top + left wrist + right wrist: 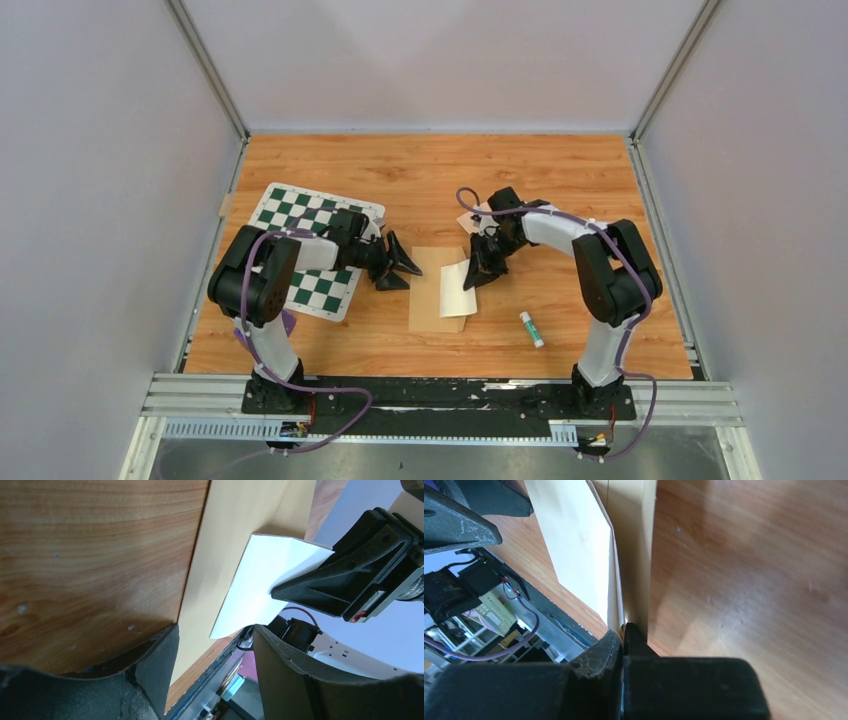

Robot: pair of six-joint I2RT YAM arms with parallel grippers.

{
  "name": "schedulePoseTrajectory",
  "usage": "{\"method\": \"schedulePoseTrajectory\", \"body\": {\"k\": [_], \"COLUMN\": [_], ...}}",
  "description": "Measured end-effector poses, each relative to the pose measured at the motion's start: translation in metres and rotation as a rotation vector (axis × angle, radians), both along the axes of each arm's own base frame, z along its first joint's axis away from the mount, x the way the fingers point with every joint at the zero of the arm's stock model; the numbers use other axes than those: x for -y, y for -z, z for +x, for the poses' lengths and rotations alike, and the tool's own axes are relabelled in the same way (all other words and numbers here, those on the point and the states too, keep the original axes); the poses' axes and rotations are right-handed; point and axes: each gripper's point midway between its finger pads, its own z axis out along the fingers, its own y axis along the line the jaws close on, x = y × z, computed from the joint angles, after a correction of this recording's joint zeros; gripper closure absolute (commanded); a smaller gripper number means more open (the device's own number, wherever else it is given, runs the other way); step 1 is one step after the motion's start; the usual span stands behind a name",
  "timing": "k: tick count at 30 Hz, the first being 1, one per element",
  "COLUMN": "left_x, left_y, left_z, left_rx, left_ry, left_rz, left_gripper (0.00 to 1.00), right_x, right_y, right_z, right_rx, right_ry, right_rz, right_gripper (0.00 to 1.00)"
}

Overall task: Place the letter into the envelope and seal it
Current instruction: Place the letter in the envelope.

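Letter (458,295), folded, rests partly over the envelope's (428,300) right side on the table (560,200), its upper edge pinched by the right jaws. Left jaws hang spread near the envelope's left edge, holding nothing.

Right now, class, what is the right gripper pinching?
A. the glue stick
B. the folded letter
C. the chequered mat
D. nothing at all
B: the right gripper has its jaws shut on an edge of the letter, held over the envelope, while the glue stick lies untouched.
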Motion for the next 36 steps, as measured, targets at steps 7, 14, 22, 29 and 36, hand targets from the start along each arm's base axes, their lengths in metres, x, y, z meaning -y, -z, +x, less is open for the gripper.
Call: {"method": "schedulePoseTrajectory", "body": {"k": [7, 14, 22, 29, 36], "left_x": [0.0, 0.0, 0.001, 0.001, 0.001], "left_y": [0.0, -0.001, -0.001, -0.001, -0.001], "left_z": [0.0, 0.0, 0.001, 0.0, 0.0], "left_rx": [-0.003, -0.005, -0.005, -0.003, -0.002], "left_ry": [0.001, 0.001, 0.005, 0.006, 0.006], "left_rz": [0.002, 0.004, 0.013, 0.016, 0.015], "left_gripper": [0.32, 0.32, 0.31, 0.31, 0.31], "right_x": [0.008, 0.01, 0.017, 0.022, 0.017], "right_y": [-0.014, -0.037, -0.045, -0.032, -0.017], "right_z": [0.004, 0.037, 0.037, 0.019, -0.003], "right_rx": [-0.021, 0.092, 0.12, 0.102, 0.076], "right_ry": [0.093, 0.137, 0.135, 0.105, 0.057], "right_rz": [-0.101, -0.161, -0.207, -0.249, -0.273], "right_gripper": [1.0, 1.0, 1.0, 1.0, 1.0]}}
